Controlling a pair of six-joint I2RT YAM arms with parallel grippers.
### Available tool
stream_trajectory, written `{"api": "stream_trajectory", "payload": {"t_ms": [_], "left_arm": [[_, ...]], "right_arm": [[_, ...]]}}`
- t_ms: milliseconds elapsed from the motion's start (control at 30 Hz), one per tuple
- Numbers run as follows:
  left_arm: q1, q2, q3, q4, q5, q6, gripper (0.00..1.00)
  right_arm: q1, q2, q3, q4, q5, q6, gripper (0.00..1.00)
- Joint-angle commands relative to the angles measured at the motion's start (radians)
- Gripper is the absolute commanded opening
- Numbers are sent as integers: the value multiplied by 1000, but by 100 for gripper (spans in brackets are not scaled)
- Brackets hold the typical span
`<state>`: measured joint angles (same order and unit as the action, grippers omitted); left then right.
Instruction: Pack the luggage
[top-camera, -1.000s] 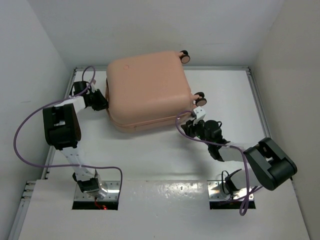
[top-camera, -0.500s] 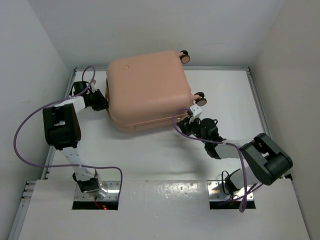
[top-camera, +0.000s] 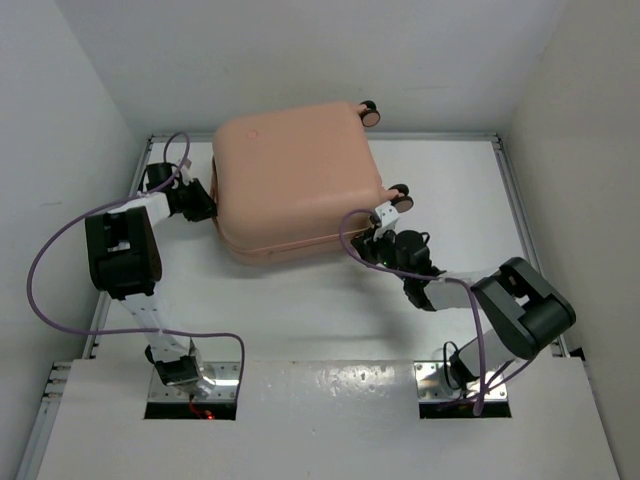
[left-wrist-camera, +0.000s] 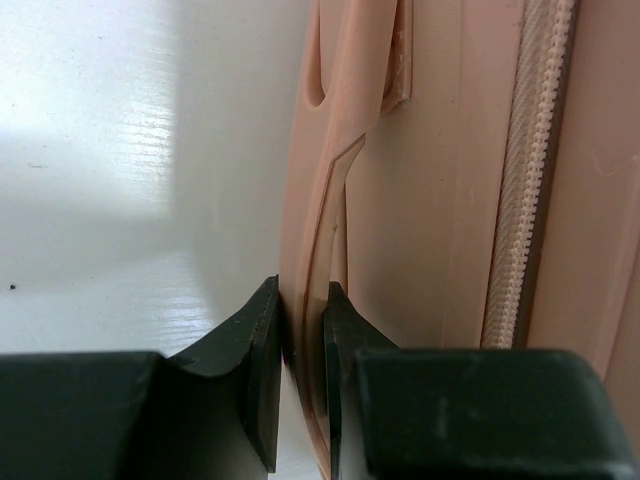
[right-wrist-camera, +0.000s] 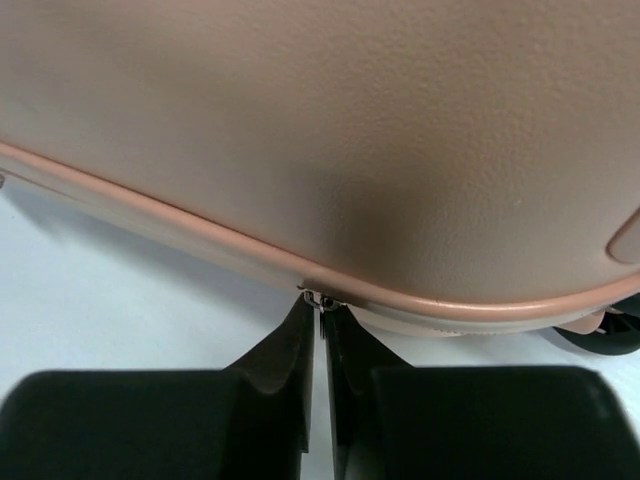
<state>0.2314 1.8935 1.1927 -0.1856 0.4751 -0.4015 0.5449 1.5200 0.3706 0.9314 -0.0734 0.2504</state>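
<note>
Nearest to the arm bases, the right gripper (right-wrist-camera: 320, 318) is reaching to the near right corner of the luggage (top-camera: 295, 180). Its 2 fingers are pinching almost together on the small metal zipper pull (right-wrist-camera: 318, 299), which is sitting just under the pink seam. I am judging that it is taking this pull in order to drag the zipper along the seam. In which direction it should go, the pictures are not telling.

The luggage is lying flat on the white table (top-camera: 300, 310), in the middle toward the far side, with its lid down, so nothing of the inside is showing.

Further away, at the left side of the shell, the left gripper (left-wrist-camera: 300, 310) is clenching on a thin peach strip (left-wrist-camera: 335, 200) that is standing out from the side wall, probably a side handle. This grip is likely steadying the case, so that it is not sliding when the right arm is pulling. Beside it, the zipper track (left-wrist-camera: 520, 200) is running along the shell.

Around the right gripper, a purple cable (top-camera: 343, 232) is looping close to the seam and may be getting in the way. The nearer wheel (top-camera: 401, 198) is sitting just beside this gripper and is leaving little room there. The farther wheel (top-camera: 369, 113) is standing at the far corner, well apart.
</note>
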Motion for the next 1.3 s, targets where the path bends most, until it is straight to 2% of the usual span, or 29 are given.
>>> {"api": "stream_trajectory", "payload": {"t_ms": [0, 100, 433, 667, 867, 1000, 1267], "left_arm": [[42, 42, -27, -65, -49, 16, 0], [51, 42, -36, -64, -49, 16, 0], [78, 52, -33, -86, -53, 39, 0], [98, 33, 21, -126, -233, 89, 0], [128, 71, 157, -181, -323, 131, 0], [166, 122, 249, -199, -323, 132, 0], [175, 246, 451, -270, -323, 132, 0]], "right_arm": [[3, 17, 62, 41, 35, 21, 7], [3, 25, 65, 38, 49, 21, 0], [-34, -75, 19, -19, 158, -13, 0], [-169, -132, -22, -57, 159, -92, 0], [-278, -90, 17, -71, 126, -138, 0], [-333, -41, 66, -92, 104, -129, 0], [-437, 32, 174, -97, 78, -80, 0]]}}
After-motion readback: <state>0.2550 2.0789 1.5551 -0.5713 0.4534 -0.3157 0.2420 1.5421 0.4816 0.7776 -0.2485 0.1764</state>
